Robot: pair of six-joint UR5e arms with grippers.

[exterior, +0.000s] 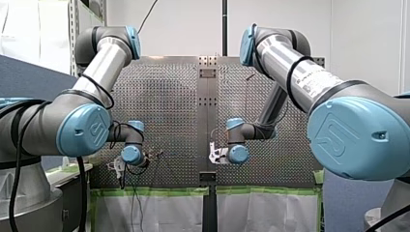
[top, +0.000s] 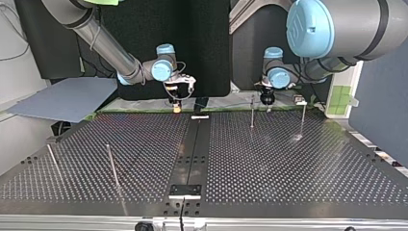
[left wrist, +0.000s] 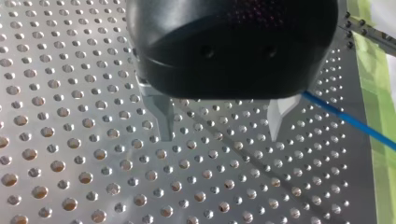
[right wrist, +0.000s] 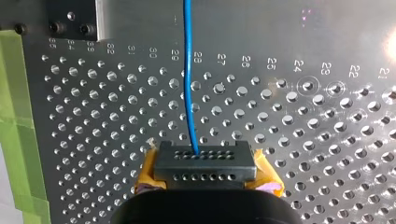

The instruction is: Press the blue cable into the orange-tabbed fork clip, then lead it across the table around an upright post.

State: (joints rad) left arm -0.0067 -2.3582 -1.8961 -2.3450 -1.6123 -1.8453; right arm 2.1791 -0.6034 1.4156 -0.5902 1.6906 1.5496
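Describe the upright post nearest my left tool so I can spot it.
In the top view, find the perforated metal table's far edge, where my left tool hangs. The thin metal post stands beside it, nearer the centre strip than the other post.

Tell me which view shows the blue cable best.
Right wrist view: the blue cable runs plainly from my right gripper across the table. The left wrist view catches a short stretch beside my left gripper. Front and top don't show it clearly.

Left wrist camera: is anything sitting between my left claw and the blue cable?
Nothing visible. The blue cable runs right beside one finger of the open left claw, over the perforated table.
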